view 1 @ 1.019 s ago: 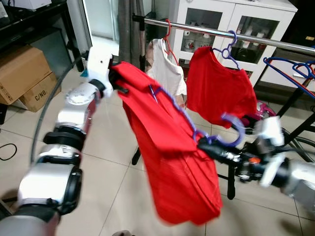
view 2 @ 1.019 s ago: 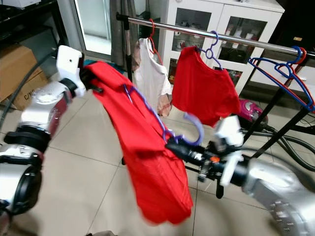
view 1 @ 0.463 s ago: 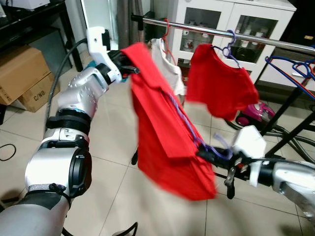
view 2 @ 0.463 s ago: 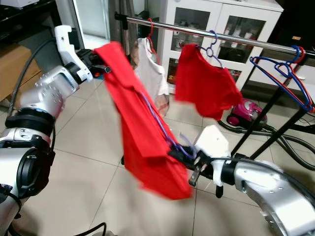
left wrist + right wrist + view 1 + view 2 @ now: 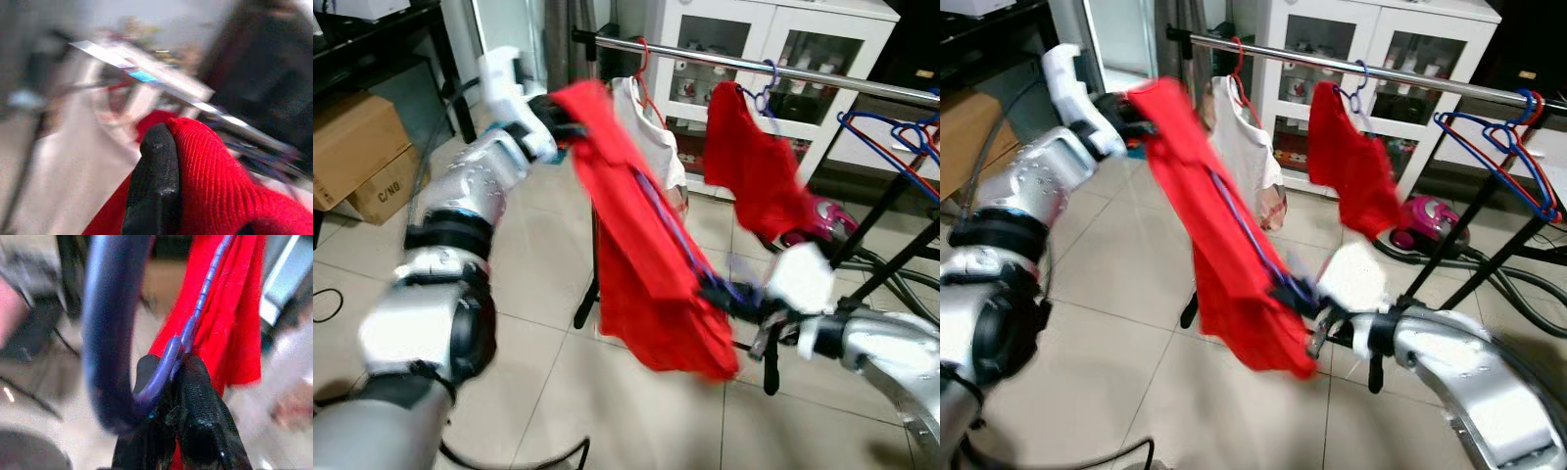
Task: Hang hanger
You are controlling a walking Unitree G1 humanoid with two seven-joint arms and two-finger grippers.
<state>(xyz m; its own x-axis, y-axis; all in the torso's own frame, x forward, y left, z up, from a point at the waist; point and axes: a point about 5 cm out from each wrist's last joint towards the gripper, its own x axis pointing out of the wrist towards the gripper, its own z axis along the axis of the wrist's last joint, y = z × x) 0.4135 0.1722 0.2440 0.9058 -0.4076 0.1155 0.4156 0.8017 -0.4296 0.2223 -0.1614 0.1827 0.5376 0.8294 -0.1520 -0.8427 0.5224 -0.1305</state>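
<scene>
The right gripper (image 5: pixel 168 382) is clamped tight on the purple hanger (image 5: pixel 188 328) at the neck where the hook meets the wire, with no gap between its fingers (image 5: pixel 198 396) and the hook curling away beyond them. A red shirt (image 5: pixel 646 245) is draped along the hanger and runs up and away from that gripper toward the left gripper (image 5: pixel 558 122), which is pinched shut on the far upper end of the cloth; in the left wrist view one black finger (image 5: pixel 154 181) presses flat against the ribbed red fabric. So the load is slung between the two grippers, with the metal rail (image 5: pixel 754 67) above and beyond both, already carrying a white garment (image 5: pixel 651 127) just behind the left gripper and a second red shirt (image 5: pixel 754 171) up past the right one. The frames are smeared by motion, so the hook's exact facing is probably sideways rather than up, though that is hard to confirm. To do this step well, the right gripper should turn the hook upright, lift it above the rail in the gap between the white garment and the second red shirt, then lower it squarely over the bar. The left gripper should keep the cloth from sliding off the wire and let go only once the hook bears the weight.
</scene>
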